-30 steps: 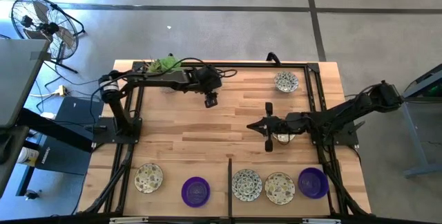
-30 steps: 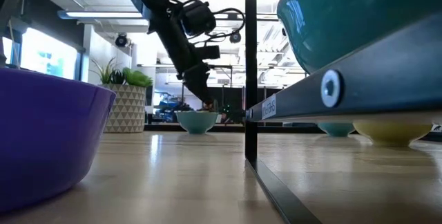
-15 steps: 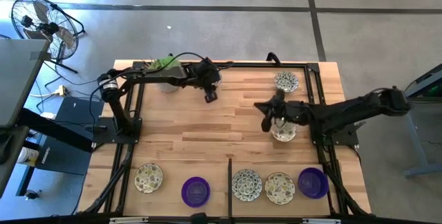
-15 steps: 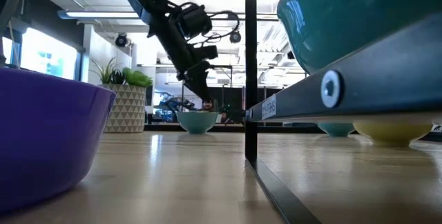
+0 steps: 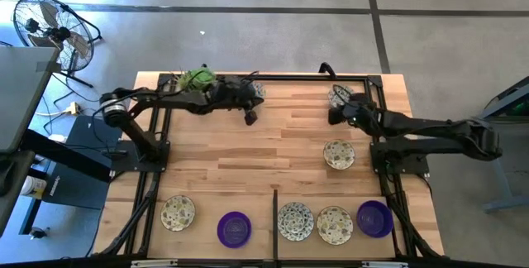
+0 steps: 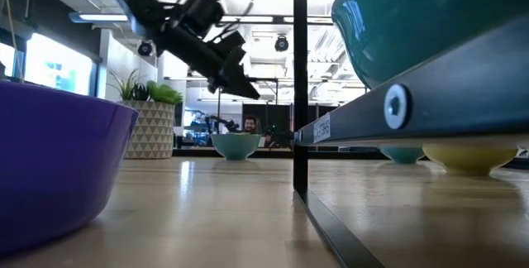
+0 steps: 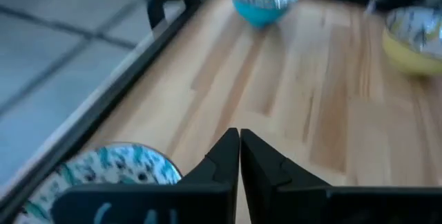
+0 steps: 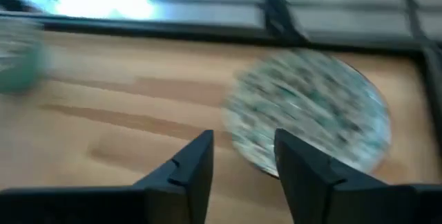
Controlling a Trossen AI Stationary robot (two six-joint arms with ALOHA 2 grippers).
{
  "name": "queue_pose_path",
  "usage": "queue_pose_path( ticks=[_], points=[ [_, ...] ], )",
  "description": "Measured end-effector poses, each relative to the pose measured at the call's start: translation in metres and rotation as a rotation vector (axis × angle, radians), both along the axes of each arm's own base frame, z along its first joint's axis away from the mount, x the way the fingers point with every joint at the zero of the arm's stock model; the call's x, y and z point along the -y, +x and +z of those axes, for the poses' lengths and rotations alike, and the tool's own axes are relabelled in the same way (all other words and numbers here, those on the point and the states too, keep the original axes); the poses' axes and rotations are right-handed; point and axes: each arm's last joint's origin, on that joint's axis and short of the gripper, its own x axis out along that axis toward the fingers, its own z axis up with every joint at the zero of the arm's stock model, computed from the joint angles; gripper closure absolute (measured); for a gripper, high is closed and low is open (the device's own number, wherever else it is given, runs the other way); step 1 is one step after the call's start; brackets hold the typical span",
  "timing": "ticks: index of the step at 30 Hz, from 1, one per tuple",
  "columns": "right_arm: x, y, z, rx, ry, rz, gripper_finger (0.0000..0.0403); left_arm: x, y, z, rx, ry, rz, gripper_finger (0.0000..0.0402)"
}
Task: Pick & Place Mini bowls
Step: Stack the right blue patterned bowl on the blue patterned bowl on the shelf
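Since the right gripper (image 5: 335, 112) released one speckled bowl (image 5: 339, 155) mid-desk and opened, it has moved to the far-corner bowl (image 8: 307, 120); the left gripper (image 7: 239, 156), clenched empty, retracts near another bowl (image 7: 103, 172).

The high view looks straight down from well above, taking in the whole counter (image 5: 248, 148), both arms and the grey floor around it. The low view sits at counter-top height at the near edge, facing level across the wood into the room behind; a purple bowl (image 6: 58, 165) stands so close that it fills the lower left. The left wrist view looks forward past its own shut jaws, close over the counter (image 7: 290, 106) near the far rail. The right wrist view looks past its parted jaws at a speckled bowl (image 8: 311, 117), very near. That bowl (image 5: 340, 96) also shows from above, at the counter's far right.
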Motion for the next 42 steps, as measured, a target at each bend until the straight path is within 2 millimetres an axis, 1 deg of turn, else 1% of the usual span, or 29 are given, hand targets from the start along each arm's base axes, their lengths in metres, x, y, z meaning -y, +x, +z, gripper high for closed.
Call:
queue_pose_path(
  ticks=[3,6,7,10,13,16,19,24,34,38,40,42],
  points=[
    [0.009,-0.011,-0.006,-0.017,0.072,-0.108,0.0239,0.011,-0.013,-0.010,0.045,0.025,0.018,0.0390],
    [0.019,-0.020,-0.010,-0.045,0.108,-0.207,0.0232,0.015,-0.024,-0.011,0.126,0.046,0.026,0.0390],
    [0.022,-0.024,-0.011,-0.057,0.118,-0.236,0.0232,0.016,-0.026,-0.012,0.139,0.050,0.029,0.0390],
    [0.029,-0.032,-0.015,-0.069,0.147,-0.328,0.0238,0.019,-0.035,-0.024,0.106,0.038,0.037,0.0389],
    [0.036,-0.035,-0.015,-0.048,0.158,-0.371,0.0249,0.020,-0.038,-0.027,0.110,0.058,0.039,0.0389],
    [0.041,-0.035,-0.016,-0.034,0.160,-0.380,0.0260,0.021,-0.040,-0.032,0.078,0.072,0.030,0.0389],
    [0.045,-0.032,-0.019,-0.020,0.154,-0.389,0.0267,0.021,-0.040,-0.030,0.107,0.082,0.028,0.0389],
    [0.050,-0.027,-0.029,-0.035,0.179,-0.415,0.0269,0.022,-0.038,-0.024,0.181,0.080,-0.022,0.0389],
    [0.062,-0.017,-0.047,-0.048,0.221,-0.424,0.0273,0.023,-0.038,-0.027,0.151,0.065,-0.023,0.0389],
    [0.066,-0.013,-0.050,-0.025,0.212,-0.419,0.0295,0.023,-0.040,-0.029,0.160,0.061,-0.021,0.0389],
    [0.067,-0.012,-0.051,-0.016,0.210,-0.410,0.0315,0.025,-0.045,-0.032,0.197,0.063,-0.009,0.0389],
    [0.068,-0.010,-0.052,-0.019,0.208,-0.401,0.0340,0.027,-0.052,-0.035,0.264,0.067,0.040,0.0390]
  ],
)
